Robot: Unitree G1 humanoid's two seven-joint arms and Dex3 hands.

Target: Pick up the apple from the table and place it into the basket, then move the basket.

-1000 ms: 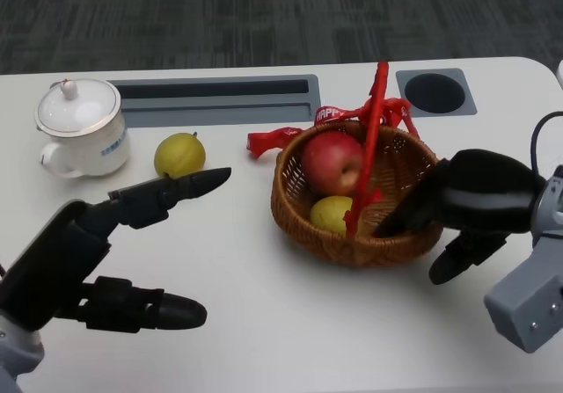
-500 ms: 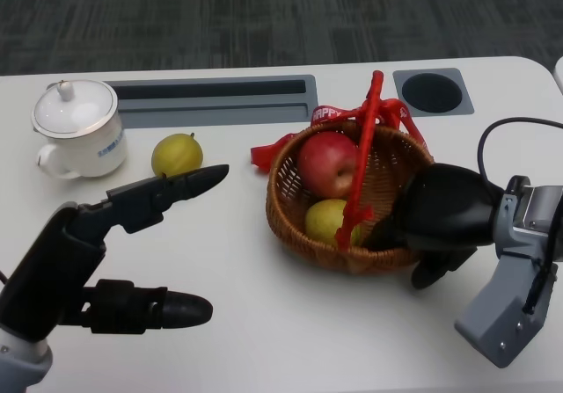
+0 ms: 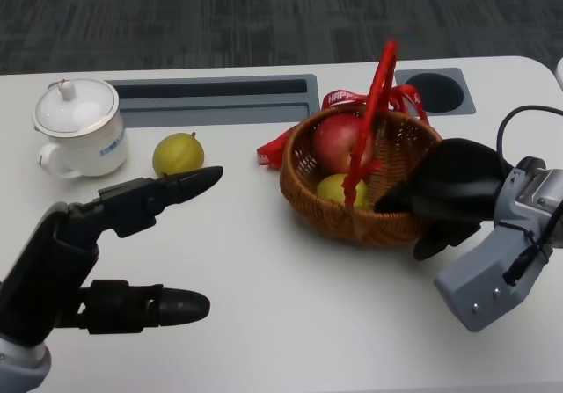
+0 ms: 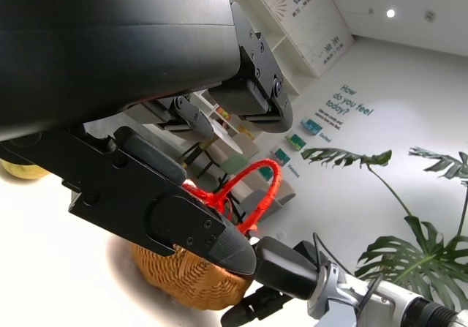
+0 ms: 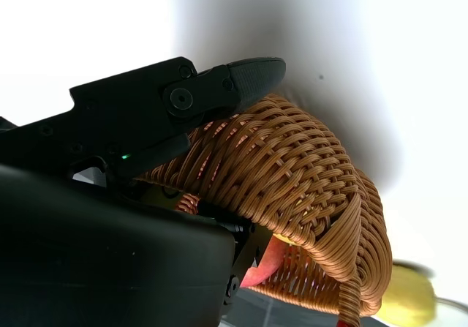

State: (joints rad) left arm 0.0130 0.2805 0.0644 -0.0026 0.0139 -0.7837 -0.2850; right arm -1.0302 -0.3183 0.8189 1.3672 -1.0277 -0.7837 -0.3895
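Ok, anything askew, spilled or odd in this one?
Nothing spilled. The basket sits tilted, its right rim gripped by the right hand; the apple and a yellow fruit remain inside. The left hand hangs open.

The right hand [image 3: 449, 195], gripping the wicker basket [image 3: 352, 221] by its rim, has tilted and shifted it rightward and back (red apple [image 3: 339, 142] inside).

Apple [image 3: 339, 141] in basket [image 3: 352, 221], loose fruit [image 3: 179, 154] left of it, beside cup [image 3: 81, 128].
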